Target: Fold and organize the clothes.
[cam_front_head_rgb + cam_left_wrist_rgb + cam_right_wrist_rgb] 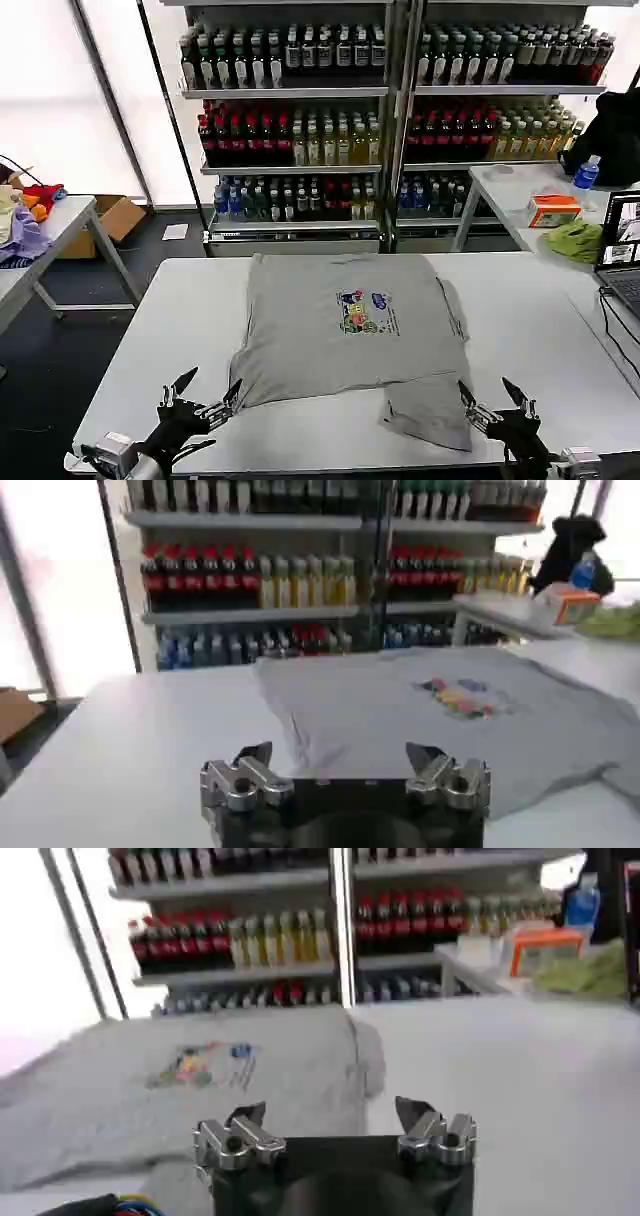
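A light grey short-sleeved shirt (pixel 330 335) lies spread on the white table (pixel 150 340), with a small multicoloured print (pixel 365 312) near its middle. One sleeve (pixel 435 415) trails toward the front right edge. My left gripper (pixel 207 390) hovers open at the front left, just short of the shirt's near left corner; its own view has the shirt (pixel 400 715) ahead of the gripper (pixel 340 755). Near the trailing sleeve, at the front right, my right gripper (pixel 498 392) is open too. In the right wrist view the shirt (pixel 150 1098) lies beyond the gripper (pixel 322 1113). Both hold nothing.
Shelves of bottled drinks (pixel 380 100) stand behind the table. A side table at the right carries an orange box (pixel 553 210), a green cloth (pixel 575 240) and a laptop (pixel 622 250). Another table (pixel 40 240) with coloured cloths is at the left, with a cardboard box (pixel 115 215) behind it.
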